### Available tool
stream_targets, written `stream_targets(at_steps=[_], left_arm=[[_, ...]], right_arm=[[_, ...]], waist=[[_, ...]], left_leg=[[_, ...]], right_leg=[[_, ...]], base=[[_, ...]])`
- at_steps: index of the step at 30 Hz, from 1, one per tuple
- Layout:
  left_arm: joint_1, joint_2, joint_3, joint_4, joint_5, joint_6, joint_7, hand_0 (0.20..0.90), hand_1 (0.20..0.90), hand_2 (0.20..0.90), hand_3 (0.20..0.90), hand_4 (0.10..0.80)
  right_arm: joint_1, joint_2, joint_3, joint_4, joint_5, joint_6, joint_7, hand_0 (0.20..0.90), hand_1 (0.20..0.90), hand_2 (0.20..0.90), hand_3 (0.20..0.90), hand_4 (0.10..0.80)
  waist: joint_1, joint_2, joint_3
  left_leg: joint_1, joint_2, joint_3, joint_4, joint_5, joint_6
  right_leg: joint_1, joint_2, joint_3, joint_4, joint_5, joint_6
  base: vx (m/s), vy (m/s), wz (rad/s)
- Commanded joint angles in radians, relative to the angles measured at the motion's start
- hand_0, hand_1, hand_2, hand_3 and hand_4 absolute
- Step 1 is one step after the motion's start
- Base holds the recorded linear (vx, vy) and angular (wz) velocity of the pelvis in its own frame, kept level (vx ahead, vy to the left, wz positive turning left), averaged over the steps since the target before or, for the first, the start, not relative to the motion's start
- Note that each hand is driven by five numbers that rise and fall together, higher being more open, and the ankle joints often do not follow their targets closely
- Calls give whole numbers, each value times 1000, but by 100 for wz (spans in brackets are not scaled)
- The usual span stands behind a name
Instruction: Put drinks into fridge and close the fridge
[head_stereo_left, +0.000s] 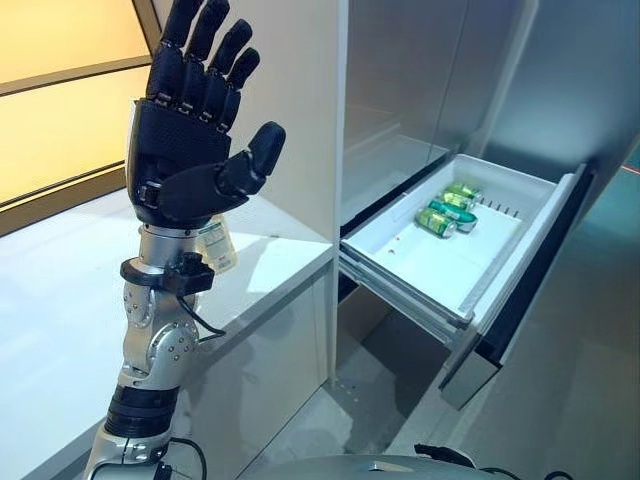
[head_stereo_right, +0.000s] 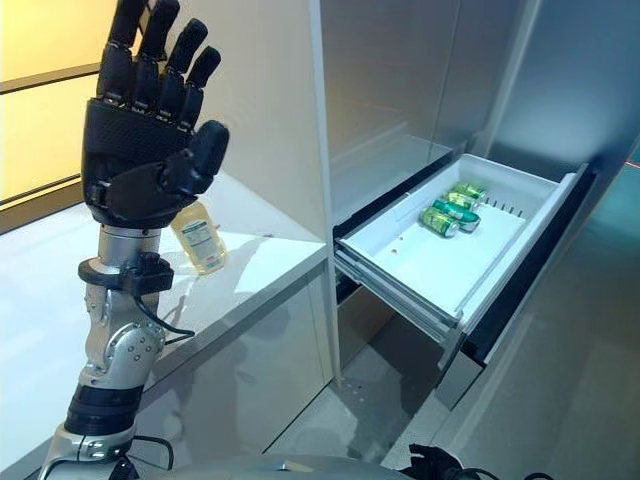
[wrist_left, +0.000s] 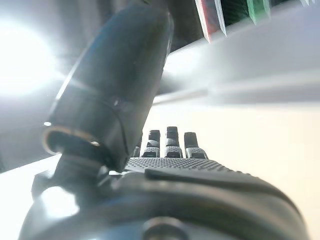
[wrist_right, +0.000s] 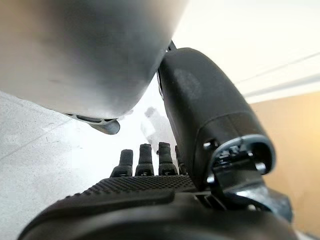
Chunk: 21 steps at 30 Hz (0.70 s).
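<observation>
Right hand (wrist_right: 150, 190) (wrist view only); open.

Kitchen: white counter (head_stereo_left: 60, 300), open fridge drawer (head_stereo_left: 440, 262) with cans (head_stereo_left: 448, 210).

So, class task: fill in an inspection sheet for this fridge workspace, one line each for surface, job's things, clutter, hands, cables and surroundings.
Surface: white counter, one bottle on it.
Job's things: small yellowish plastic bottle upright on the counter; three green drink cans lying in the open white fridge drawer.
Clutter: nothing seen.
Hands: left robot hand raised, open, empty; right robot hand open, empty, in its wrist view only.
Cables: black cables on the left robot arm.
Surroundings: grey floor.
</observation>
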Motion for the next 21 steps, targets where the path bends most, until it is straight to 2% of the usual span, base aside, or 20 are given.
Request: stream_targets(at_steps=[1,4,9,21], left_arm=[[-123,48,66,-30,171,-16,165,900,900,900,900,800],[-109,73,64,-4,249,12,255,900,900,900,900,800],[-80,107,70,57,317,8,341,900,900,900,900,800],[-35,109,56,163,325,23,371,900,900,900,900,800]], right_arm=[[-43,60,72,62,24,-12,16,900,900,900,900,800],[-50,56,73,53,34,-3,19,900,900,900,900,800],[-52,45,64,51,37,2,28,900,900,900,900,800],[-48,20,33,65,9,1,46,900,900,900,900,800]], waist=[[29,-3,12],[40,-2,15],[49,1,20],[35,9,18]], left_leg=[[27,-2,74,7,-90,5],[23,-1,65,7,-84,2],[23,2,60,7,-80,-1],[35,5,79,7,-81,-3]], right_leg=[[4,-5,-3,44,-46,4],[4,-7,-16,50,-52,2],[6,-10,-27,59,-58,0],[14,-8,-12,58,-59,1]], base=[[-7,-8,16],[-11,-4,16],[-5,2,6],[-1,3,1]])
